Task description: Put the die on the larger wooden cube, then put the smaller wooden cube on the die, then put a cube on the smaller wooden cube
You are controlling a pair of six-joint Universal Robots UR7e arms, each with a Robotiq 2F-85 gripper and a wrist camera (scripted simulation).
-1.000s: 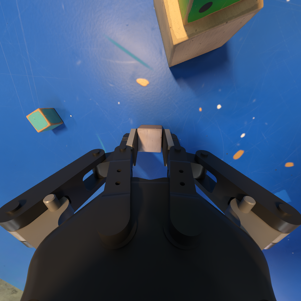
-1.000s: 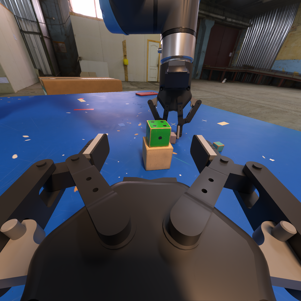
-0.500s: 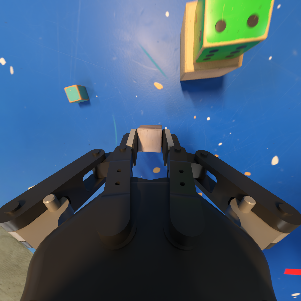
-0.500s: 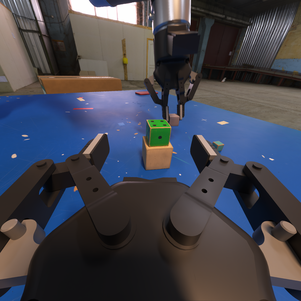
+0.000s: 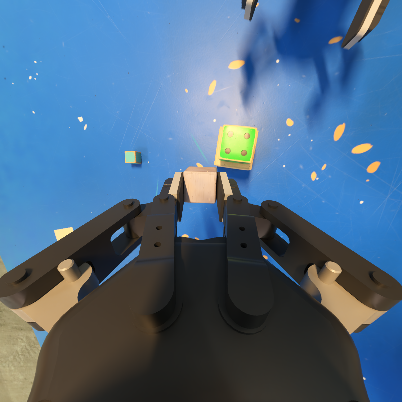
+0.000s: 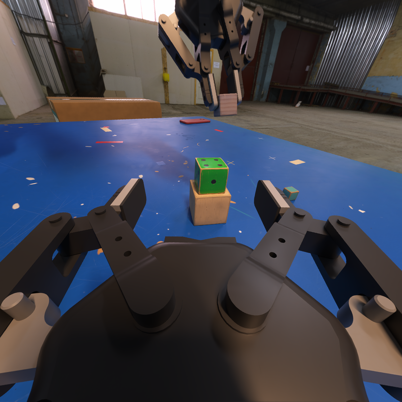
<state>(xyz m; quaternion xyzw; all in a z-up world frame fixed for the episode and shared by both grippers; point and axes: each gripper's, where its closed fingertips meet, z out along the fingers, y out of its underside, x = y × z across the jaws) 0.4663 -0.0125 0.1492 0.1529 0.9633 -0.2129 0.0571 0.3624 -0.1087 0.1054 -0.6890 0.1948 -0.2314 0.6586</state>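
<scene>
The green die (image 6: 211, 175) sits on the larger wooden cube (image 6: 209, 209) on the blue table; from above they show in the left wrist view, the die (image 5: 237, 144) covering most of the cube (image 5: 235, 166). My left gripper (image 5: 200, 187) is shut on the smaller wooden cube (image 5: 200, 185) and holds it high above the table, a little short of the stack. In the right wrist view it hangs above and behind the stack (image 6: 225, 102) with that cube (image 6: 227, 104). My right gripper (image 6: 201, 196) is open and empty, low, in front of the stack.
A small teal cube (image 5: 132, 157) lies on the table beside the stack, also in the right wrist view (image 6: 291, 192). A red flat object (image 6: 194, 121) lies at the table's far edge. A cardboard box (image 6: 104, 108) stands beyond the table. The right gripper's fingertips (image 5: 361, 28) show at the top.
My left gripper has risen high with the smaller wooden cube, from table level beside the stack to well above it. The right gripper has not moved.
</scene>
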